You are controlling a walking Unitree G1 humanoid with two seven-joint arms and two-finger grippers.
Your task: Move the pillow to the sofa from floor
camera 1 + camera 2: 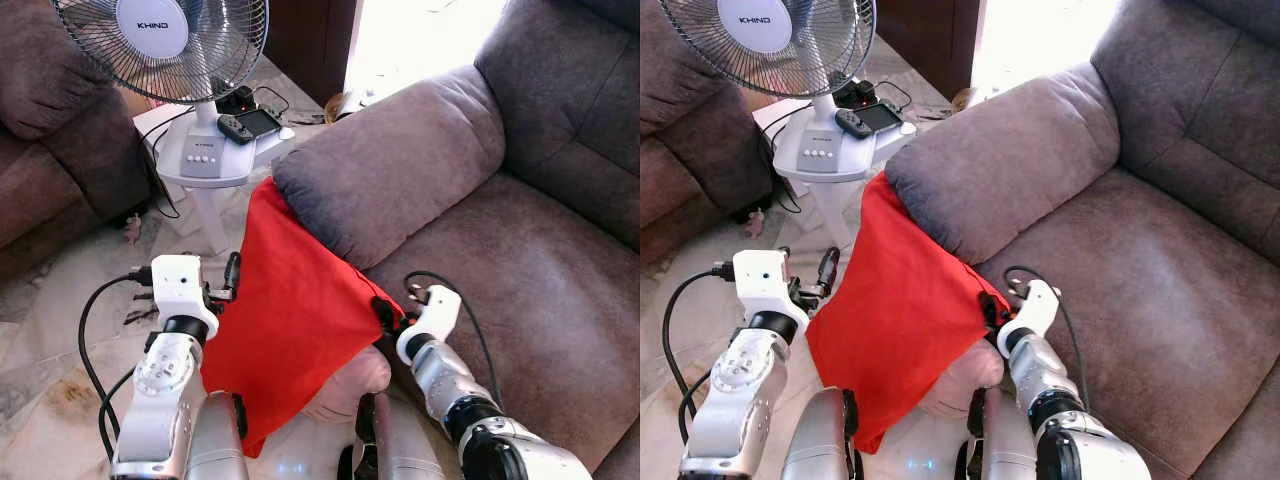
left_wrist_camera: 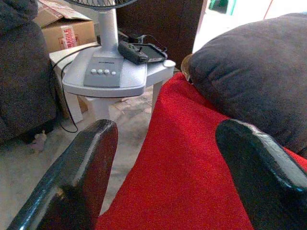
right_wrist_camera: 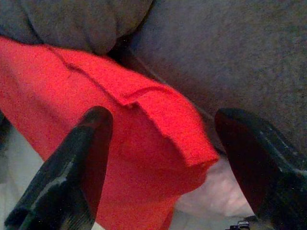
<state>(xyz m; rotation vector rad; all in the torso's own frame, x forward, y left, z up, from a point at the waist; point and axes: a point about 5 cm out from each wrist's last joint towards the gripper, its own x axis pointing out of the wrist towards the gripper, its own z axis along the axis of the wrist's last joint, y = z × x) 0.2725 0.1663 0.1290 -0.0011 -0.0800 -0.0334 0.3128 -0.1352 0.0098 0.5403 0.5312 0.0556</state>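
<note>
The red pillow [image 1: 290, 320] rests on the floor, leaning against the grey sofa's armrest [image 1: 400, 170], with a pale pink part [image 1: 350, 380] showing under its lower edge. My left gripper [image 1: 232, 278] is at the pillow's left edge. In the left wrist view its fingers [image 2: 91, 158] stand wide apart with red fabric [image 2: 192, 167] between them. My right gripper [image 1: 385, 315] is at the pillow's right corner, beside the sofa seat [image 1: 520, 280]. In the right wrist view it is open around that folded corner [image 3: 158, 115].
A standing fan [image 1: 170, 40] rests on a white side table [image 1: 215, 165] with a controller and a small device [image 1: 250, 122], just left of the armrest. Another dark sofa [image 1: 50, 130] is at the far left. Cables trail over the marble floor [image 1: 60, 300].
</note>
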